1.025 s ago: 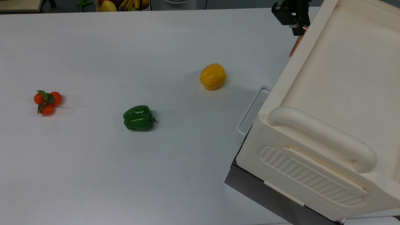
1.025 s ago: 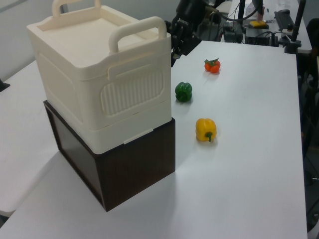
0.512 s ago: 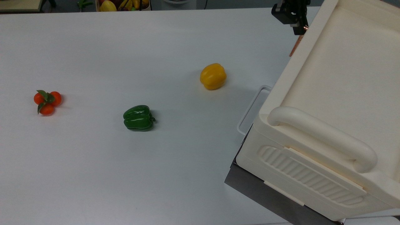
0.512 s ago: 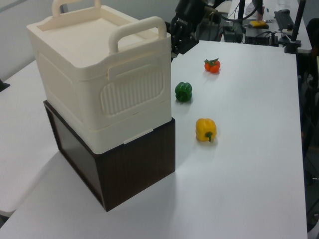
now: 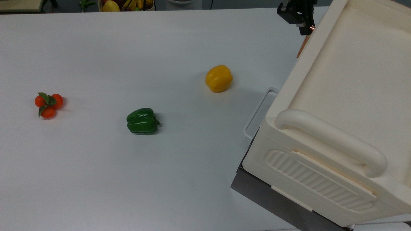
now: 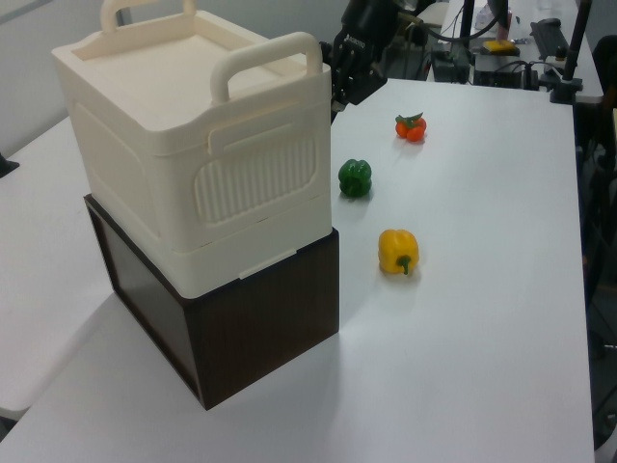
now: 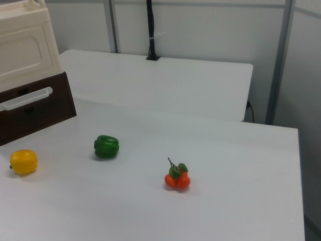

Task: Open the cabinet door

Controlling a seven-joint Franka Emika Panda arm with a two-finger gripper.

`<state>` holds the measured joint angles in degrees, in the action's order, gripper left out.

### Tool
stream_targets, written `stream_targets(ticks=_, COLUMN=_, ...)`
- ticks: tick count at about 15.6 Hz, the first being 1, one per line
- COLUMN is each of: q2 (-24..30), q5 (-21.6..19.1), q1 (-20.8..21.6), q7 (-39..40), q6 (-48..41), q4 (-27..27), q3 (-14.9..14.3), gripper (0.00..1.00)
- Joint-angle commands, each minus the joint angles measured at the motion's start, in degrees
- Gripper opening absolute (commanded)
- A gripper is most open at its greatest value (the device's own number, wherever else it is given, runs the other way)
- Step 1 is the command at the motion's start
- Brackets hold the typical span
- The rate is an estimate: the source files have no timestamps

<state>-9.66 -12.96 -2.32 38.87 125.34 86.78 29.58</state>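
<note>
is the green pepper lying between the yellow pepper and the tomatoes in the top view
Yes, in the top view the green pepper lies on the white table between the yellow pepper on the top view's right and the tomatoes on the top view's left.

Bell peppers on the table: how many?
2. The yellow bell pepper lies nearer the cabinet; the green bell pepper sits mid-table, between it and the tomatoes. None looks hidden.

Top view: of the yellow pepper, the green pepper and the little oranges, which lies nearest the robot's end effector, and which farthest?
From the end effector, at the top view's upper right:
1. Yellow pepper, mid-table, nearest.
2. Green pepper, farther toward the top view's left.
3. Oranges, near the top view's left edge, farthest.
</note>
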Motion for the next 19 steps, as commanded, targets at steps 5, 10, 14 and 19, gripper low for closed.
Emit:
stream_targets(ticks=5, q2=4.7, q5=-0.2, q1=-5.4, q7=1.5, q6=-6.4, q4=3.4, q3=0.7, gripper=0.00)
stream_targets(ticks=10, q2=5.3, q5=-0.1, q1=-7.9, q7=1.6, q6=-10.2, q4=3.3, q3=0.0, gripper=0.01)
stream_targets(ticks=14, q2=5.3, q5=-0.1, q1=-11.0, q7=1.6, q6=-14.0, q4=3.3, q3=-1.4, gripper=0.12)
stream_targets(ticks=19, q2=4.7, q5=-0.1, q1=-11.0, q7=1.7, q6=-13.3, q4=3.1, q3=-6.0, gripper=0.12)
